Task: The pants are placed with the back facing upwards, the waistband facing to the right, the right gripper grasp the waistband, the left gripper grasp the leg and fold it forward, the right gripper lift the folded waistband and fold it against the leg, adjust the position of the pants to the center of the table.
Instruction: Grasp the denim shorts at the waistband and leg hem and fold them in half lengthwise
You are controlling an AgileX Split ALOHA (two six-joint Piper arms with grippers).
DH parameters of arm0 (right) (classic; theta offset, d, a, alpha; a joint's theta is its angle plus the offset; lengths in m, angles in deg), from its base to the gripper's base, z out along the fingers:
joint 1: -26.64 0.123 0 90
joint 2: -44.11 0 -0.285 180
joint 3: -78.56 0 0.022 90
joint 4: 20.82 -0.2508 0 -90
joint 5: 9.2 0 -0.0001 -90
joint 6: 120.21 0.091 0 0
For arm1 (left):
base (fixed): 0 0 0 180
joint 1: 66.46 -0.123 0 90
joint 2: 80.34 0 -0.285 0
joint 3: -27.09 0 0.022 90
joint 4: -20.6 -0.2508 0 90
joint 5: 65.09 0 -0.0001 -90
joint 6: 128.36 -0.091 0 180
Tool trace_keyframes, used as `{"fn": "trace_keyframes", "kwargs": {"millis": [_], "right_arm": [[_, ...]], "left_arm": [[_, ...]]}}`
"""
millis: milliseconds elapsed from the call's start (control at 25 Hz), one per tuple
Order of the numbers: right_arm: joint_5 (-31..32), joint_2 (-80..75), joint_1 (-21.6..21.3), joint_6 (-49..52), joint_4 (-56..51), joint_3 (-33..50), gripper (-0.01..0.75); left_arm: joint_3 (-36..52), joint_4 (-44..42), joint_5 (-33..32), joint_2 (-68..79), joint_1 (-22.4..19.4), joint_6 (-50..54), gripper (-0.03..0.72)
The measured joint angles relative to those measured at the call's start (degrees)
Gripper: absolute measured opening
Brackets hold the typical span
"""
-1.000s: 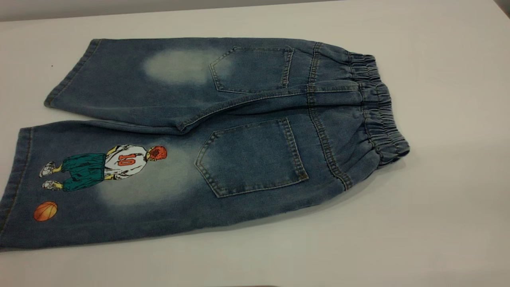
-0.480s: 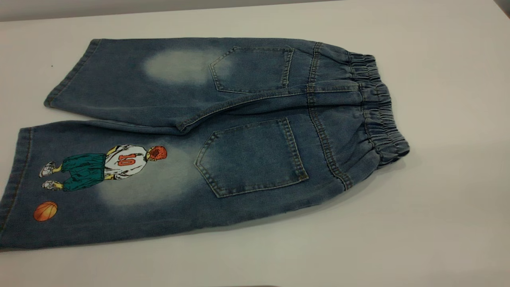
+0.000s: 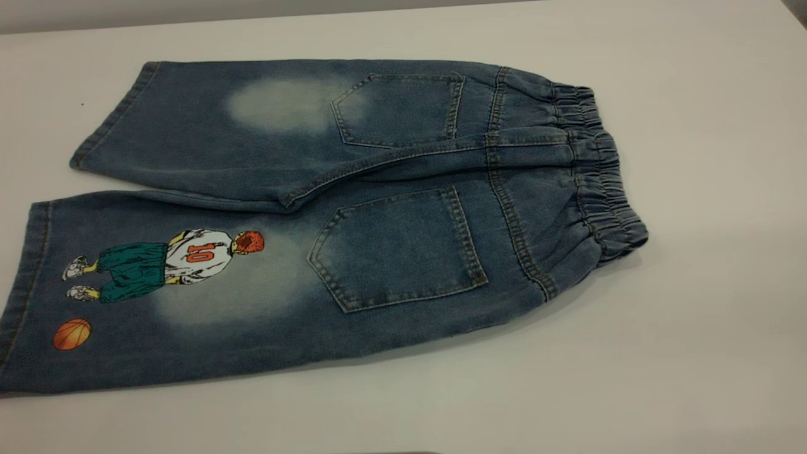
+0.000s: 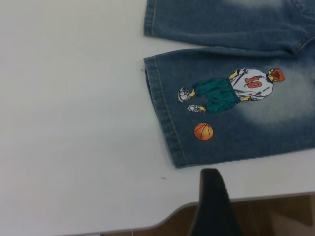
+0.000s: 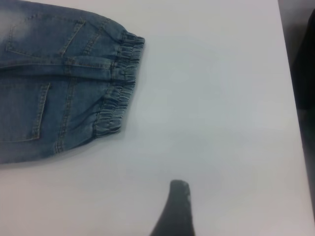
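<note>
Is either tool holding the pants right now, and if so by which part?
Nothing is held. The pants lie flat on the table; the left tool sits off the printed leg, the right tool off the waistband.

Large smooth white to pale grey table, flat top, plain surface. One thing lies directly on it: small blue faded-denim short pants, spread flat, back side up, two patch pockets showing. Elastic waistband toward the right of the exterior view, both legs toward the left. Plain leg with faded patch on the far side; the leg with basketball-player print and orange ball on the near side, its hem close to the table's near edge in the left wrist view. Tiny dark speck on the table near the far leg's hem.
</note>
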Motion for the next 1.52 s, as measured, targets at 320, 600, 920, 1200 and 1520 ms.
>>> {"fn": "trace_keyframes", "kwargs": {"millis": [320,600,920,1200,1520], "right_arm": [[0.0,0.0,0.0,0.0,0.0,0.0,0.58],[0.0,0.0,0.0,0.0,0.0,0.0,0.58],[-1.42,-1.67,0.0,5.41,0.0,-0.68,0.58],[-11.93,-16.22,0.0,9.17,-5.02,-2.77,0.58],[-22.17,-44.0,0.0,-1.2,-21.48,-2.77,0.58]], "left_arm": [[0.0,0.0,0.0,0.0,0.0,0.0,0.451],[0.0,0.0,0.0,0.0,0.0,0.0,0.451],[-0.27,-0.9,0.3,2.9,0.0,6.35,0.451],[-0.85,-1.53,14.64,21.52,0.0,12.76,0.451],[-0.85,3.56,31.89,44.43,0.0,12.96,0.451]]}}
